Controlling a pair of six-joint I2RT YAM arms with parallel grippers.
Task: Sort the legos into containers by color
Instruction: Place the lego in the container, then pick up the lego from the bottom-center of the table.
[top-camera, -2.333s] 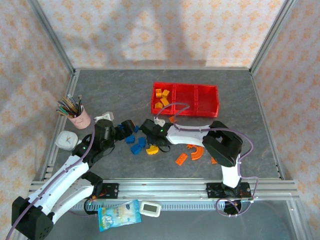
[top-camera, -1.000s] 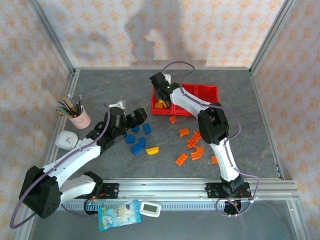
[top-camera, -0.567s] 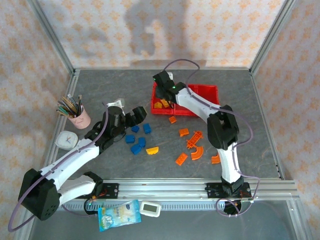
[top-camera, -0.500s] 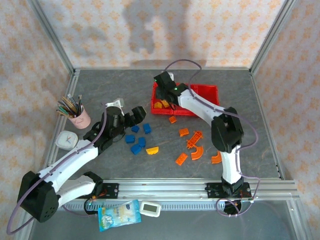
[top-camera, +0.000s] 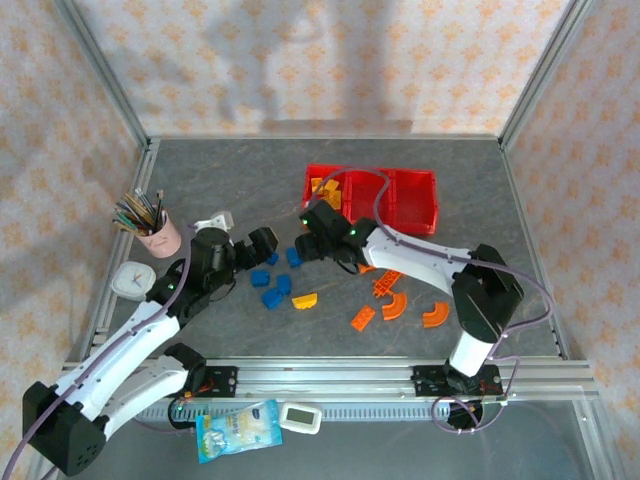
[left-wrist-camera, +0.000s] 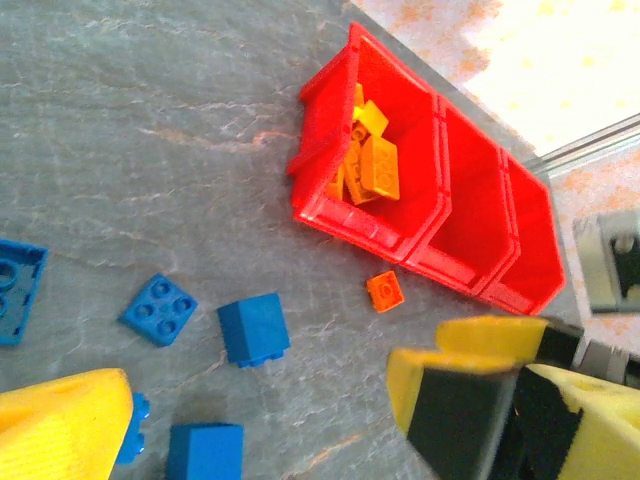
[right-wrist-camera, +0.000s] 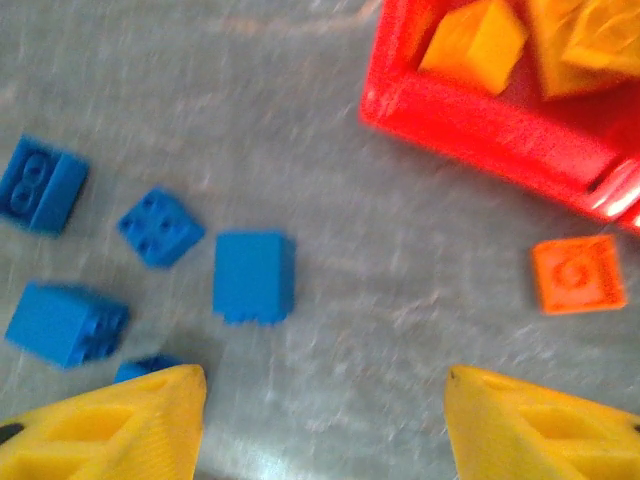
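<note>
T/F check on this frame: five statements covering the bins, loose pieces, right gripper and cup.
1. The leftmost bin of the tray holds yellow and orange pieces. True.
2. Blue blocks are in the middle bin. False: they lie on the table, outside the tray.
3. The right gripper holds a blue block. False: it is open, with nothing between its fingers.
4. A small orange piece lies on the table beside the tray. True.
5. The cup has tipped over. False: it stands upright.
</note>
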